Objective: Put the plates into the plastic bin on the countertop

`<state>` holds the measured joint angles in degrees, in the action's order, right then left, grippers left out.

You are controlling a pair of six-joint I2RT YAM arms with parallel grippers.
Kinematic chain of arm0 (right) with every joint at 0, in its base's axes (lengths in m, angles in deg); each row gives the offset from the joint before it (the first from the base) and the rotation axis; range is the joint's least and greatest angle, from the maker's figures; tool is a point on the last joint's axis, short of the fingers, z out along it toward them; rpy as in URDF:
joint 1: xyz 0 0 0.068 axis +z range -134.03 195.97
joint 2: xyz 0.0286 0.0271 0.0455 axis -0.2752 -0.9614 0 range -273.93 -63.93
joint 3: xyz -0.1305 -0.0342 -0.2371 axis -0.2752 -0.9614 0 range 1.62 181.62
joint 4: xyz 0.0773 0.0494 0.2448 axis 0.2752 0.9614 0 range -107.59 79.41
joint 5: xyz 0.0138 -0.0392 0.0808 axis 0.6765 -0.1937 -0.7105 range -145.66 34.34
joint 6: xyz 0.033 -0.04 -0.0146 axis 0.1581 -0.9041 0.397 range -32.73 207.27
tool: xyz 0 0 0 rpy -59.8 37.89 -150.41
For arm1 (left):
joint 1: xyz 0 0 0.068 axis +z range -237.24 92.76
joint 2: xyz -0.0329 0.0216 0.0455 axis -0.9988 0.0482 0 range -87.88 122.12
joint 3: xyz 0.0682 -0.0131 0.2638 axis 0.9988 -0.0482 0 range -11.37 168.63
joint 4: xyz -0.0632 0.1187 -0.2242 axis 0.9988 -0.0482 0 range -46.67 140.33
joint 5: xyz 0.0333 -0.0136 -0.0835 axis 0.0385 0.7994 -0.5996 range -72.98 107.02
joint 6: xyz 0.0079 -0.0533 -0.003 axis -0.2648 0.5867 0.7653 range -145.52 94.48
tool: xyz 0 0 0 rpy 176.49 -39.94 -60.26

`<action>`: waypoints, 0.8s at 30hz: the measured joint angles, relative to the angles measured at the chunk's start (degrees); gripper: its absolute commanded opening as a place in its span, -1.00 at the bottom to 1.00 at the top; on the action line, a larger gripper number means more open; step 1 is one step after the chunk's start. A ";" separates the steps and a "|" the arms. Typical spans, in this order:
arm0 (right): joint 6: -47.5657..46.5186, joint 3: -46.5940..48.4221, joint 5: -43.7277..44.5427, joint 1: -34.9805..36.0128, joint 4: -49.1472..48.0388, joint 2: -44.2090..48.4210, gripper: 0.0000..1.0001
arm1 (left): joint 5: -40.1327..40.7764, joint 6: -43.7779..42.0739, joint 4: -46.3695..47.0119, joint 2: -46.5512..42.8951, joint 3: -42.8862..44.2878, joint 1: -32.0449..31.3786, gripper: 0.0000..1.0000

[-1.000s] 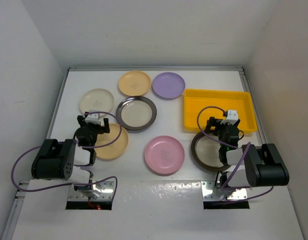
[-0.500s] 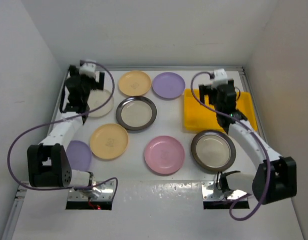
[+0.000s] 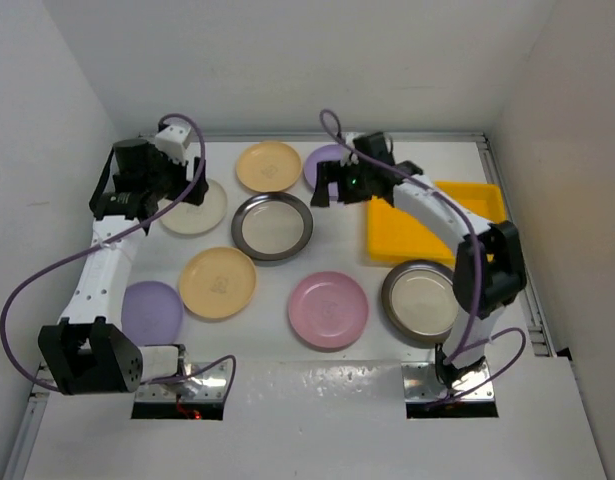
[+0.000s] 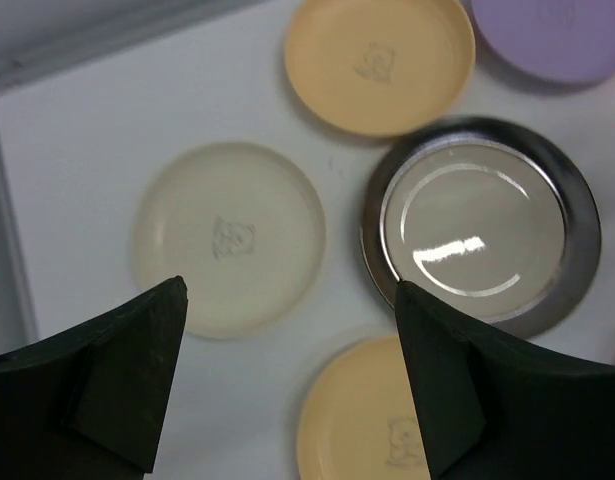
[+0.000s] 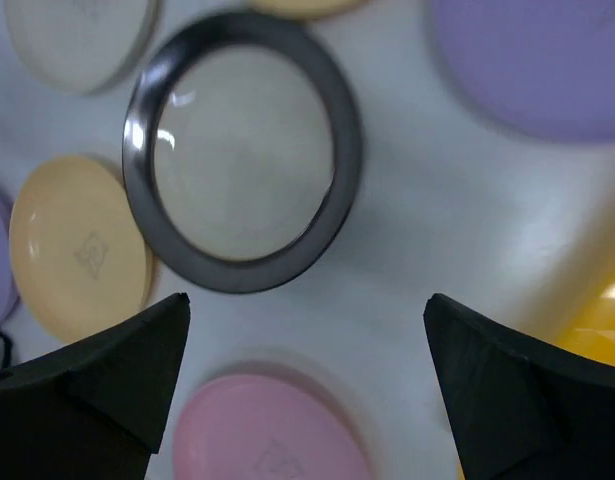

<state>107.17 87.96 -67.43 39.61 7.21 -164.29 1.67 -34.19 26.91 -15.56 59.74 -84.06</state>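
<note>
Several plates lie on the white countertop [image 3: 387, 250]: cream [image 3: 197, 210], peach [image 3: 268, 166], lavender [image 3: 332, 160], a dark-rimmed one [image 3: 272, 227], a second peach [image 3: 217, 283], a second lavender [image 3: 152, 311], pink [image 3: 328, 309] and a second dark-rimmed one [image 3: 424, 301]. The yellow plastic bin [image 3: 402, 230] at the right holds no plates and is partly covered by my right arm. My left gripper [image 3: 187, 192] hangs open and empty above the cream plate [image 4: 230, 238]. My right gripper [image 3: 325, 192] hangs open and empty between the far lavender plate [image 5: 542, 60] and the dark-rimmed plate [image 5: 242, 150].
White walls close the countertop on the left, back and right. Purple cables loop from both arms. The bin's corner [image 5: 597, 320] shows at the right edge of the right wrist view, and the pink plate [image 5: 272, 430] lies below the right fingers.
Both arms have unfolded from near their bases to the far side. The right gripper has swung left from over the bin to the far lavender plate. The left has risen and moved from the near peach plate to over the cream plate.
</note>
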 measured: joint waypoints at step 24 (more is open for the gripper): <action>35.17 -6.29 -13.68 2.49 -27.15 -28.37 -1.00 | -3.08 7.08 -5.14 -6.49 -10.64 0.68 0.73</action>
<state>142.34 81.67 -81.11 42.10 -19.94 -192.66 -1.41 -27.11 21.78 -22.05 49.10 -83.38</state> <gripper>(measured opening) 0.039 0.863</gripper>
